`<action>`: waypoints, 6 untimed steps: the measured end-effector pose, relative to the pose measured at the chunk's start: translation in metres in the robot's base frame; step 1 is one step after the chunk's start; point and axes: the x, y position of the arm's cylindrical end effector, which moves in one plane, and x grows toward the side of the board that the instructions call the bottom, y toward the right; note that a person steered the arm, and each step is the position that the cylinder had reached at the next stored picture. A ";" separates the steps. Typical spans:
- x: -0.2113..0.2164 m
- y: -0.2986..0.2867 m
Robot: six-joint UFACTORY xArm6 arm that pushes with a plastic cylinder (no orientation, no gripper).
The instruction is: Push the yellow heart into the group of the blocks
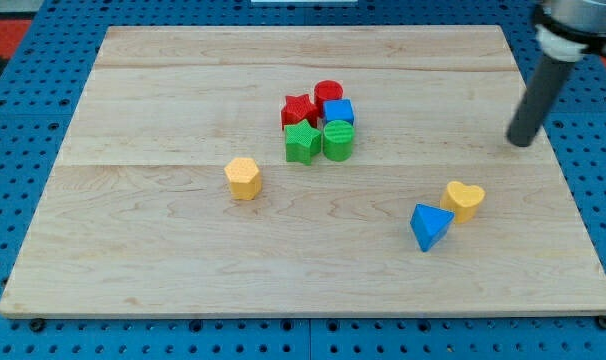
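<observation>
The yellow heart lies at the view's lower right, touching a blue triangle block on its lower left. The group sits near the board's middle: a red star, a red cylinder, a blue cube, a green star and a green cylinder, packed together. A yellow hexagon stands alone to the group's lower left. My tip is at the view's right, above and to the right of the yellow heart, apart from every block.
The wooden board lies on a blue pegboard surface. The rod's upper part leans in from the view's top right corner.
</observation>
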 end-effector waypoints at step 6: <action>0.162 -0.078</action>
